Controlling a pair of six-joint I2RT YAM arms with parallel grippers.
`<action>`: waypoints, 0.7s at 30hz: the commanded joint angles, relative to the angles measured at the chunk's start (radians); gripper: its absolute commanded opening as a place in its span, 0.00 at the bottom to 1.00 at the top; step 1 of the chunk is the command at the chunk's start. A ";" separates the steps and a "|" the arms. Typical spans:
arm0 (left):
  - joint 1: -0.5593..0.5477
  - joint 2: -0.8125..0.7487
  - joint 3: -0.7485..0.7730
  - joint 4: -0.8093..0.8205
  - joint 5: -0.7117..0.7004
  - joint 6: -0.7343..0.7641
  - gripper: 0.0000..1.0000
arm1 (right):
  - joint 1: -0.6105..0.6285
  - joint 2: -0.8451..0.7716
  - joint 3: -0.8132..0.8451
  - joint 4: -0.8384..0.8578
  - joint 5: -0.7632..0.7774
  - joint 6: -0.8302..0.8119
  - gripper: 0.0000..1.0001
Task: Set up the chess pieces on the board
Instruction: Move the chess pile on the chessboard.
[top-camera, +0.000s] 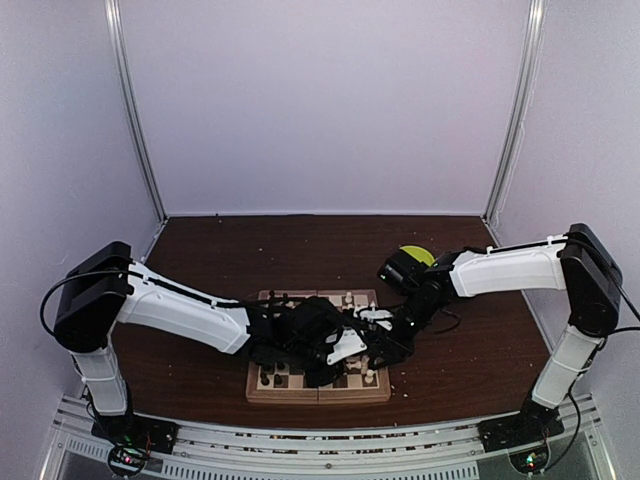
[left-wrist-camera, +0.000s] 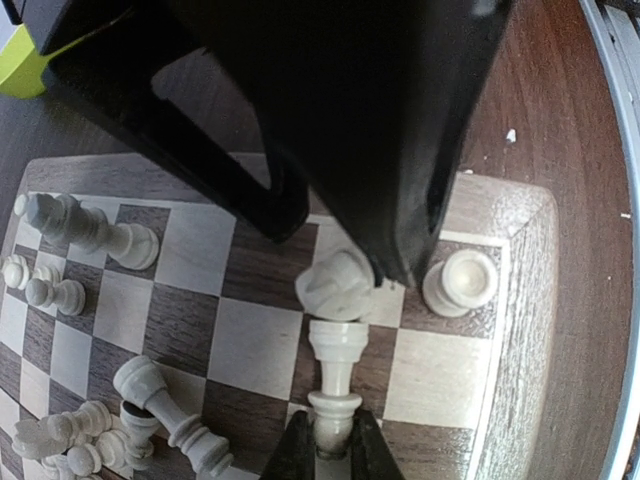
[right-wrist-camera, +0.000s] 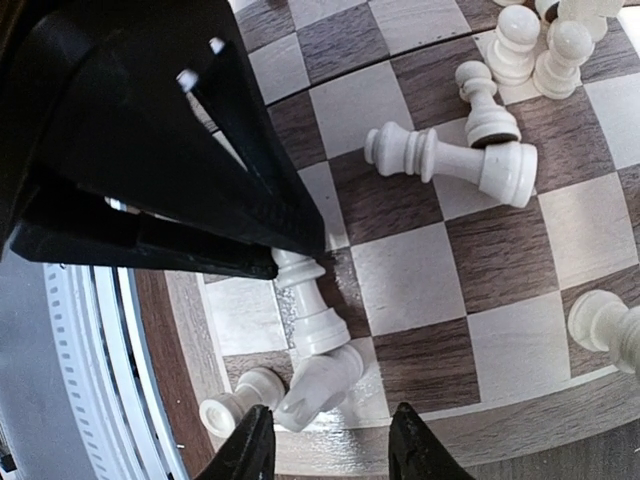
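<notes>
Low, left claw (left-wrist-camera: 332, 432) pinching piece (left-wrist-camera: 337, 352) (right claw (right-wrist-camera: 330, 432) spread)

The board (left-wrist-camera: 255, 350) is checked in dark brown and cream with a pale wood border, its chess pieces (left-wrist-camera: 338, 360) cream-white and black, the table (top-camera: 220, 260) dark reddish-brown, and the plate (top-camera: 418, 255) towards the far right corner lime green.
</notes>
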 joint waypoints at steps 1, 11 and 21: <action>-0.009 0.009 0.011 0.029 0.019 0.011 0.10 | 0.026 -0.011 0.023 0.122 -0.066 0.042 0.40; -0.009 -0.051 -0.057 0.034 -0.011 -0.011 0.10 | 0.012 -0.034 0.005 0.122 -0.053 0.029 0.40; -0.009 -0.114 -0.143 0.011 -0.022 -0.040 0.10 | -0.003 -0.041 0.004 0.105 -0.056 0.010 0.40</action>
